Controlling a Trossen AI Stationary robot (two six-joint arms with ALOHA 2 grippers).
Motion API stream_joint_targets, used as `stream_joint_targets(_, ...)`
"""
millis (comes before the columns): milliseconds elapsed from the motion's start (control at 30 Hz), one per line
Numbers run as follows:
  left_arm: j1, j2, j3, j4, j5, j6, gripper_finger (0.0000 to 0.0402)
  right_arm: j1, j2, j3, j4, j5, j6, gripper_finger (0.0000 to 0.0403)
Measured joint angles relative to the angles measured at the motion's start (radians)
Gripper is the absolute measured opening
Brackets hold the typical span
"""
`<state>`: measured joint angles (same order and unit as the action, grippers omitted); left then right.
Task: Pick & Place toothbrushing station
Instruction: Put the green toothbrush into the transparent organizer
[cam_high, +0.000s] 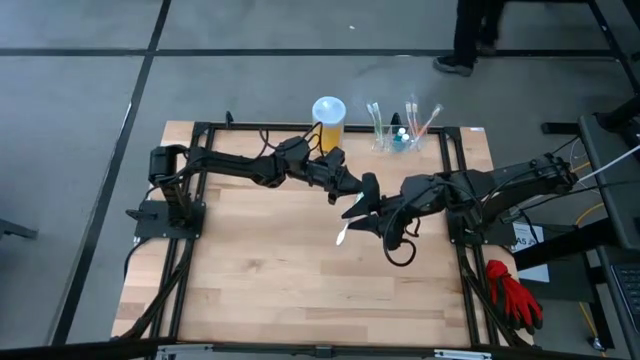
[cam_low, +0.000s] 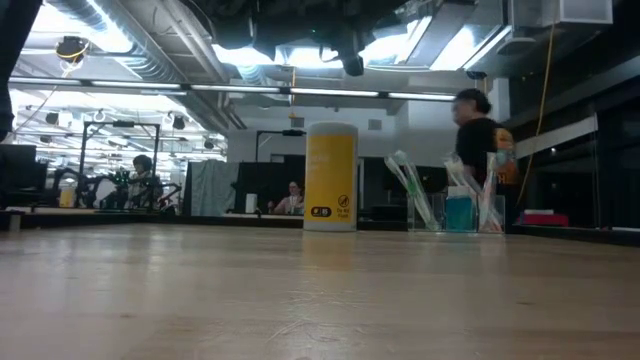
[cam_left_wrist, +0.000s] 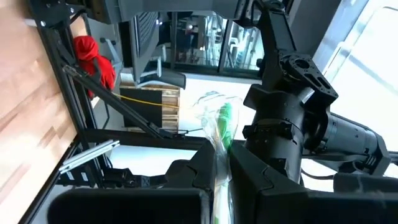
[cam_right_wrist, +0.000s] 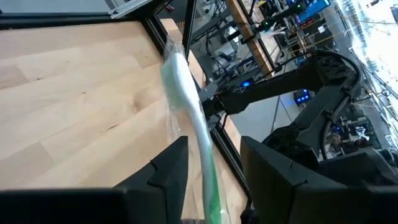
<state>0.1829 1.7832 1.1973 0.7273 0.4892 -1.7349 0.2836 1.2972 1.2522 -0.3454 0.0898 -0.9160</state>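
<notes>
The toothbrushing station (cam_high: 400, 138) is a clear low holder with several toothbrushes standing in it, at the table's far edge. It also shows in the low view (cam_low: 462, 212). Both grippers meet above the table's middle at a green-and-white toothbrush in a clear wrapper (cam_high: 342, 235). My left gripper (cam_left_wrist: 222, 158) (cam_high: 365, 190) is shut on the toothbrush. My right gripper (cam_right_wrist: 214, 149) (cam_high: 362, 220) is open. Its fingers stand on either side of the green handle (cam_right_wrist: 210, 180), and the white head (cam_right_wrist: 177, 68) sticks out ahead of them. My left gripper pinches the wrapped toothbrush's green handle (cam_left_wrist: 222, 140) between its two fingers. The handle runs along the fingers and sticks out ahead of them toward the right arm. The toothbrush is lifted clear of the table. My right gripper: I cannot tell whether its fingers touch the wrapper.
A yellow canister with a white lid (cam_high: 329, 125) (cam_low: 330, 178) stands at the far edge, left of the holder. A red glove (cam_high: 512, 290) lies off the table's right side. People stand in the room beyond the far edge (cam_low: 480, 140).
</notes>
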Motion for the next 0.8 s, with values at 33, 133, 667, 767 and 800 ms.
stream_joint_targets(33,0.000,0.000,0.000,0.000,0.000,0.002,0.0017,0.000,0.000,0.000,0.000,0.000,0.000,0.0143)
stream_joint_targets(133,0.000,0.000,0.000,0.000,0.000,0.004,0.0017,0.000,0.000,0.000,0.000,-0.001,0.007,0.0118)
stream_joint_targets(667,-0.001,0.000,0.000,-0.007,-0.003,0.045,0.0021,0.000,-0.001,0.000,-0.015,-0.034,0.040,0.0013)
stream_joint_targets(767,0.009,0.000,0.000,-0.006,0.005,0.080,0.0036,0.005,-0.001,0.022,-0.041,-0.033,0.042,0.0013)
stream_joint_targets(800,0.014,0.000,0.000,-0.005,0.016,0.097,0.0042,0.007,-0.001,0.029,-0.042,-0.030,0.041,0.0013)
